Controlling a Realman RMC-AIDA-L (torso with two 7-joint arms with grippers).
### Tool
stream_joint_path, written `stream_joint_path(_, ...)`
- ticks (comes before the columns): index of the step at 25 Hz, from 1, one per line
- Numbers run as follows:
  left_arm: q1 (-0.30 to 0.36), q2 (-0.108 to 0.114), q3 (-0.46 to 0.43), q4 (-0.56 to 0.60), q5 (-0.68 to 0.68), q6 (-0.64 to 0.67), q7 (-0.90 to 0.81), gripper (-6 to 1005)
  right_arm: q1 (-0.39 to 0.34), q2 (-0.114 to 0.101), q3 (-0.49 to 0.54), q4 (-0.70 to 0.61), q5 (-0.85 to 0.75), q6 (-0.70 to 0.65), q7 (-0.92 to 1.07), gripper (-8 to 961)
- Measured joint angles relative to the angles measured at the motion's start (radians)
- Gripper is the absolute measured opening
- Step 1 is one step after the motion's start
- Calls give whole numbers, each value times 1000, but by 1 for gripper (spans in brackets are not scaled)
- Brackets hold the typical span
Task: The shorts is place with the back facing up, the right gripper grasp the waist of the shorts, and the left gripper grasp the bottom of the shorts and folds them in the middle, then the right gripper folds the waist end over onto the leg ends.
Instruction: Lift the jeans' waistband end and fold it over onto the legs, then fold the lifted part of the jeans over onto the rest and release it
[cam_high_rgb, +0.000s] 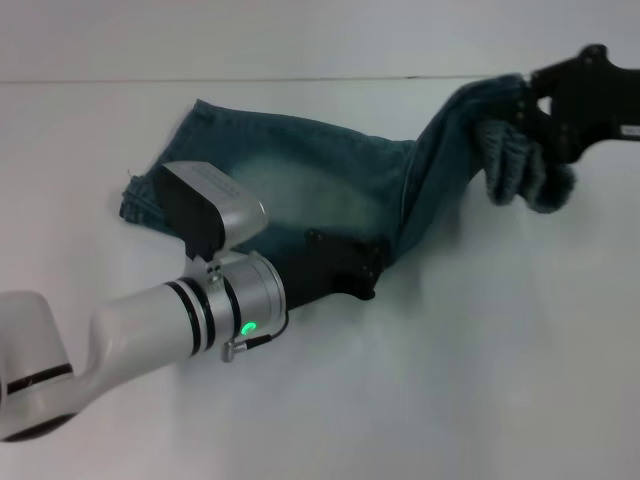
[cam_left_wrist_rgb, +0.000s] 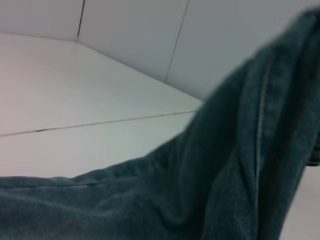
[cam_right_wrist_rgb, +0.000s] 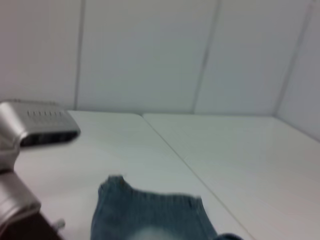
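Nearest me, left gripper pins the shorts mid-counter; its fingers I cannot tell. Right gripper is clamped on the waist, lifted far right. Next I carry it left onto the leg ends.

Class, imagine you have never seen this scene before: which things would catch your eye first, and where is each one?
First, the shorts, spread across the white table with one end pulled up off it at the far right. There the right gripper holds the ruched waist in the air. Near the front, the left gripper sits low on the shorts' near edge.
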Motion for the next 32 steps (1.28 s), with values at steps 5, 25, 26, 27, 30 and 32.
stream_joint_path(5, -2, 0, -54, -75, 1, 17, 83, 30, 101, -1, -51, 60, 15, 28, -46, 34)
stream_joint_path(25, 282, 7, -365, -31, 118, 150, 295, 31, 283, -3, -367, 232, 9, 232, -53, 34)
stream_joint_path(26, 318, 7, -373, 14, 116, 182, 292, 31, 284, -3, -370, 236, 9, 233, -52, 34)
stream_joint_path(27, 346, 8, -381, 52, 114, 208, 288, 31, 285, -3, -375, 239, 9, 234, -52, 34)
stream_joint_path(30, 468, 9, -441, 205, 112, 367, 243, 31, 289, 0, -398, 249, 9, 235, -51, 34)
stream_joint_path(32, 506, 9, -474, 258, 112, 436, 209, 30, 299, 2, -415, 264, 9, 236, -51, 35)
